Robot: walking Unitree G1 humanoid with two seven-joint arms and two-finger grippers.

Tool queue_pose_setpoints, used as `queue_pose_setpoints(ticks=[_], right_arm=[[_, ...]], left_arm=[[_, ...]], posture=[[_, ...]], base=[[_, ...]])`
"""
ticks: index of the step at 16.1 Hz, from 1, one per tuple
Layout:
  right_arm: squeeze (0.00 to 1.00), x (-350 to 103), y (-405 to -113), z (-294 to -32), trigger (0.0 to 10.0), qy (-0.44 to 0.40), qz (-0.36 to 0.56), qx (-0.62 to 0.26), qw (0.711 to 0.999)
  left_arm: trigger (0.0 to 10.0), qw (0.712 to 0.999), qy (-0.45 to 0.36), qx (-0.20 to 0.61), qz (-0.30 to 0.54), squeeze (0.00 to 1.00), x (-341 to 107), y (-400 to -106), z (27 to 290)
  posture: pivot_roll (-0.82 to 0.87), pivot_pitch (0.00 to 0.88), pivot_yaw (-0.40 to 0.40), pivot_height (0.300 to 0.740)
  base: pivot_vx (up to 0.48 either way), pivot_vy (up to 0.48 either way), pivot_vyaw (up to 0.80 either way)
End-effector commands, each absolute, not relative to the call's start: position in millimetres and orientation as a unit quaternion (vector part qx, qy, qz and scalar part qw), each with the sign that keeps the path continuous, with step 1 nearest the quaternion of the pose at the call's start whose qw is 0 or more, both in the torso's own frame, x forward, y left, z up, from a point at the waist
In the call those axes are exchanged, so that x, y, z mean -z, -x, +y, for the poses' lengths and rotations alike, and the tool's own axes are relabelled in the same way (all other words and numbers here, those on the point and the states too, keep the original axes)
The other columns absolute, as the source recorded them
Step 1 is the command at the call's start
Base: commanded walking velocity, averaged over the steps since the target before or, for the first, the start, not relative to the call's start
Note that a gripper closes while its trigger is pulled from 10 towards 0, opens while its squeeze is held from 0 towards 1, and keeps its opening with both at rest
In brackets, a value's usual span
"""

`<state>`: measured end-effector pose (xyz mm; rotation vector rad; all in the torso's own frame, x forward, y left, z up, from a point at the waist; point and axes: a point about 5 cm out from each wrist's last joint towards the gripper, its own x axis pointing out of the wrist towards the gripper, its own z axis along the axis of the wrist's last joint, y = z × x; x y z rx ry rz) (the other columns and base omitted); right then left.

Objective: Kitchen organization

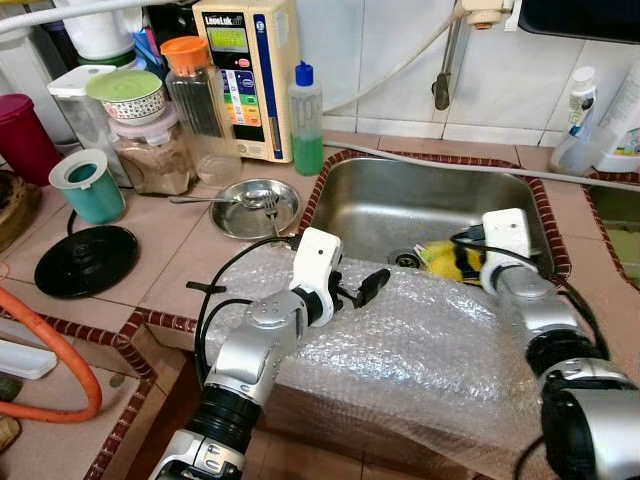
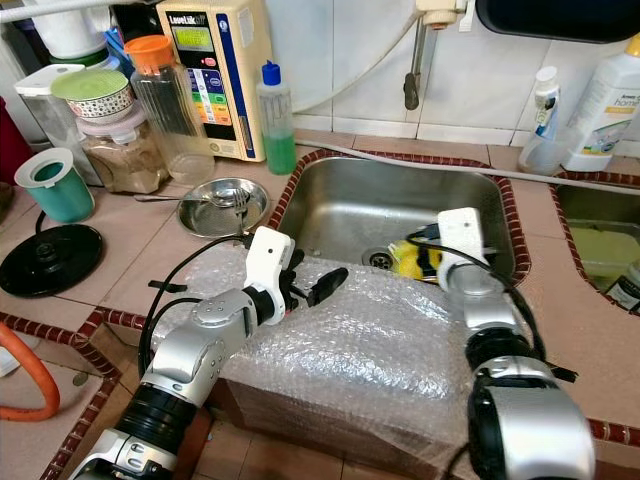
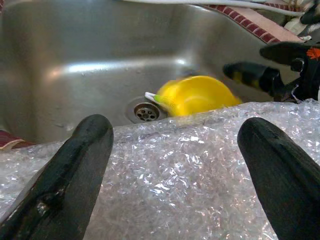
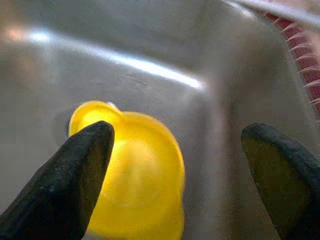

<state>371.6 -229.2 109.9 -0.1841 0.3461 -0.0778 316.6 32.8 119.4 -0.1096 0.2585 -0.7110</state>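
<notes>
A yellow plastic cup [image 1: 437,262] lies on its side in the steel sink [image 1: 400,200], right beside the drain [image 3: 145,112]. My right gripper [image 4: 177,132] is down in the sink, open, its fingers on either side of the cup [image 4: 135,185] and a little above it. My left gripper [image 1: 362,290] hovers open over the bubble wrap [image 1: 420,340] draped across the sink's front edge, pointing toward the cup [image 3: 195,95]. It has nothing between its fingers.
Left of the sink sit a steel plate with cutlery [image 1: 255,208], a green soap bottle [image 1: 306,120], jars [image 1: 150,150], a teal cup [image 1: 88,186] and a black lid [image 1: 86,260]. An orange hose [image 1: 60,340] curves at the lower left. A tap [image 1: 445,70] hangs over the sink.
</notes>
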Motion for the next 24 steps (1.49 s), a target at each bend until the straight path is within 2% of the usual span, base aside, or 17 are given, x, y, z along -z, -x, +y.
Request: queue_pose_setpoints(ticks=[1, 3, 5, 6, 7, 9, 10, 12, 13, 14, 15, 16, 19, 24], right_arm=[[1.0, -107, -372, -220, 10.0, 0.075, 0.179, 0.0, 0.981], [1.0, -110, -371, -233, 10.0, 0.058, 0.177, 0.069, 0.98], [1.0, -111, -371, -235, 10.0, 0.036, 0.171, 0.067, 0.982], [1.0, -116, -372, -238, 10.0, 0.042, 0.147, 0.079, 0.985], [0.96, -119, -372, -237, 10.0, 0.028, 0.138, 0.078, 0.987], [0.24, -125, -375, -226, 10.0, 0.012, 0.114, 0.052, 0.992], [0.0, -127, -376, -220, 10.0, 0.01, 0.106, 0.04, 0.994], [0.0, -136, -378, -199, 10.0, 0.004, 0.072, -0.003, 0.997], [0.0, -141, -377, -188, 10.0, -0.005, 0.055, -0.024, 0.998], [0.0, -143, -377, -184, 10.0, -0.01, 0.05, -0.032, 0.998], [0.0, -147, -375, -177, 10.0, -0.017, 0.041, -0.052, 0.998], [0.0, -153, -369, -163, 10.0, -0.026, 0.033, -0.1, 0.994], [0.0, -149, -350, -151, 10.0, -0.002, 0.051, -0.162, 0.985], [0.0, -145, -332, -149, 10.0, 0.013, 0.07, -0.183, 0.981]], left_arm=[[10.0, 0.931, 0.046, 0.341, 0.123, 1.0, -121, -319, 35], [10.0, 0.932, 0.046, 0.339, 0.121, 1.0, -122, -320, 35], [10.0, 0.938, 0.047, 0.325, 0.11, 1.0, -124, -322, 37], [10.0, 0.954, 0.054, 0.283, 0.084, 1.0, -132, -330, 46], [10.0, 0.96, 0.059, 0.264, 0.07, 1.0, -136, -334, 50], [10.0, 0.969, 0.066, 0.233, 0.038, 1.0, -146, -342, 59], [10.0, 0.971, 0.065, 0.229, 0.031, 1.0, -149, -344, 61], [10.0, 0.975, 0.056, 0.216, 0.011, 1.0, -154, -347, 66], [10.0, 0.978, 0.034, 0.205, 0.001, 0.91, -155, -348, 69], [10.0, 0.979, 0.025, 0.202, -0.001, 0.91, -155, -349, 70], [10.0, 0.981, 0.006, 0.196, -0.004, 0.0, -154, -350, 72], [10.0, 0.983, -0.015, 0.183, -0.005, 0.0, -151, -351, 78], [10.0, 0.985, -0.055, 0.165, -0.001, 0.0, -144, -352, 91], [10.0, 0.982, -0.109, 0.152, 0.0, 0.0, -134, -351, 103]], posture=[[-0.05, 0.0, 0.073, 0.74], [-0.05, 0.0, 0.07, 0.74], [-0.05, 0.0, 0.07, 0.74], [-0.05, 0.0, 0.07, 0.74], [-0.05, 0.0, 0.07, 0.74], [-0.06, 0.0, 0.072, 0.74], [-0.06, 0.0, 0.073, 0.74], [-0.06, 0.0, 0.073, 0.74], [-0.06, 0.0, 0.076, 0.74], [-0.06, 0.0, 0.076, 0.74], [-0.06, 0.0, 0.074, 0.74], [-0.06, 0.0, 0.074, 0.74], [-0.06, 0.0, 0.07, 0.74], [-0.06, 0.0, 0.074, 0.74]], base=[[0.0, 0.0, 0.0], [0.0, 0.0, 0.0], [0.0, 0.0, 0.0], [0.0, 0.0, 0.0], [0.0, 0.0, 0.0], [0.0, 0.0, 0.0], [0.0, 0.0, 0.0], [0.0, 0.0, 0.0], [0.0, 0.0, 0.0], [0.0, 0.0, 0.0], [0.0, 0.0, 0.0], [0.0, 0.0, 0.0], [0.0, 0.0, 0.0], [0.0, 0.0, 0.0]])
